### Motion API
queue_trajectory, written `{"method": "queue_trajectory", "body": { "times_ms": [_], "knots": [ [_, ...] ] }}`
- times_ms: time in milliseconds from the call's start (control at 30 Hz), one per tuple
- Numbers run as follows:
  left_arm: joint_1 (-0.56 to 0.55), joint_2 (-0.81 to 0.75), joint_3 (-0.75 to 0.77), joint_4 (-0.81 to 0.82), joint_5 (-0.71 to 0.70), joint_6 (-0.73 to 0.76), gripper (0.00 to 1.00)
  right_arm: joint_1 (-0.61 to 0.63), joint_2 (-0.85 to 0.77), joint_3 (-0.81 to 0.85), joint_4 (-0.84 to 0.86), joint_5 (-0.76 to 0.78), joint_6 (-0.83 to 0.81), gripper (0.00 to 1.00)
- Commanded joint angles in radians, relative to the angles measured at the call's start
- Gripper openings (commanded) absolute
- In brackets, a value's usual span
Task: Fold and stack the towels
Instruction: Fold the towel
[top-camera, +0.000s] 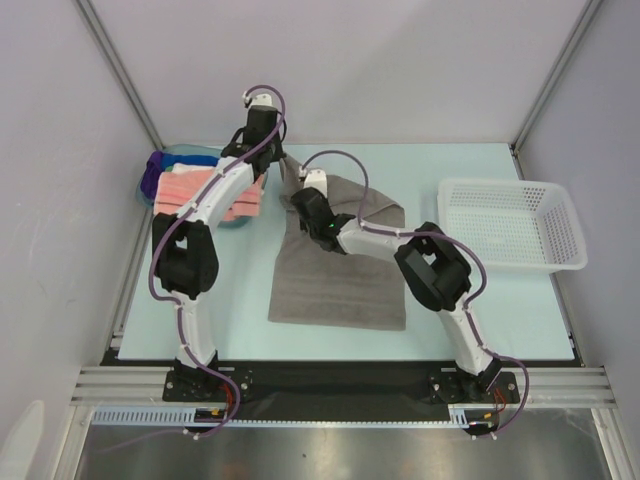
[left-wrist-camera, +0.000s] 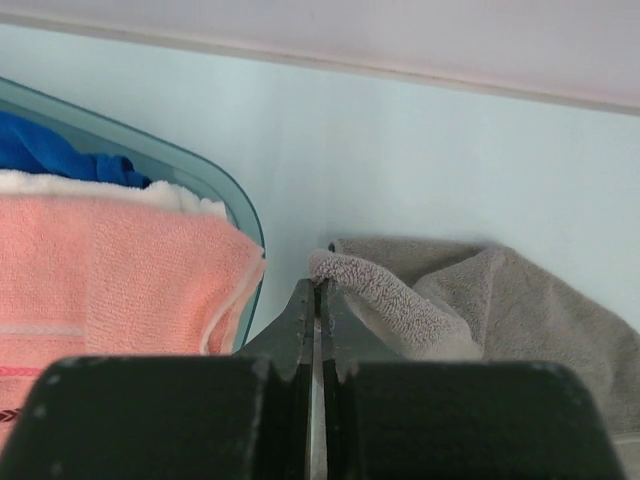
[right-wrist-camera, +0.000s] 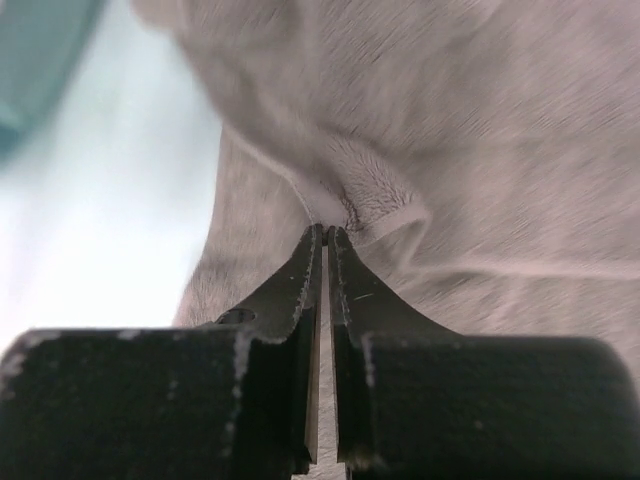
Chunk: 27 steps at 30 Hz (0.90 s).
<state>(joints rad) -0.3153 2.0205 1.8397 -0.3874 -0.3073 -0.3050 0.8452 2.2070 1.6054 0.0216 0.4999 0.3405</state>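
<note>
Left gripper (left-wrist-camera: 318, 285) is pinched on the far left corner of the grey towel (top-camera: 340, 285), which lies mid-table; right gripper (right-wrist-camera: 327, 232) is closed on a fold of it close by. Best to lift both evenly, keep the edge taut and draw it near for a square fold. Count: two grippers; one grey towel out; pink towel (left-wrist-camera: 110, 270), white towel (left-wrist-camera: 100, 185), blue towel (left-wrist-camera: 50, 150) and purple towel (top-camera: 152, 172) in one tub (left-wrist-camera: 232, 200) far left; one basket (top-camera: 500, 183) right.

arms: left arm (top-camera: 186, 260) and right arm (top-camera: 436, 270), white tube links, bulky black joint housings | cables (top-camera: 340, 152): purple, one strung in loops along each arm | bases (top-camera: 200, 385): black blocks | left claw (left-wrist-camera: 318, 285), right claw (right-wrist-camera: 326, 232): black tapered fingers, edges scuffed pale | light: small green dot near right wrist
</note>
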Motion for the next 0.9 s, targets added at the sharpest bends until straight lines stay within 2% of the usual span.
{"method": "queue_trajectory", "body": {
  "times_ms": [0,367,700,867],
  "knots": [
    [0.007,0.003,0.059,0.054,-0.003,0.010,0.00,-0.046,-0.101,-0.019,0.077,-0.029,0.031,0.00],
    [0.008,-0.003,0.046,0.172,0.028,0.020,0.00,-0.215,-0.214,-0.050,0.072,-0.107,0.013,0.00],
    [0.008,0.009,0.085,0.300,0.065,0.064,0.00,-0.348,-0.225,0.093,0.046,-0.162,-0.067,0.00],
    [0.008,0.047,0.186,0.297,0.068,0.078,0.00,-0.391,-0.219,0.164,0.040,-0.185,-0.089,0.00]
  ]
}}
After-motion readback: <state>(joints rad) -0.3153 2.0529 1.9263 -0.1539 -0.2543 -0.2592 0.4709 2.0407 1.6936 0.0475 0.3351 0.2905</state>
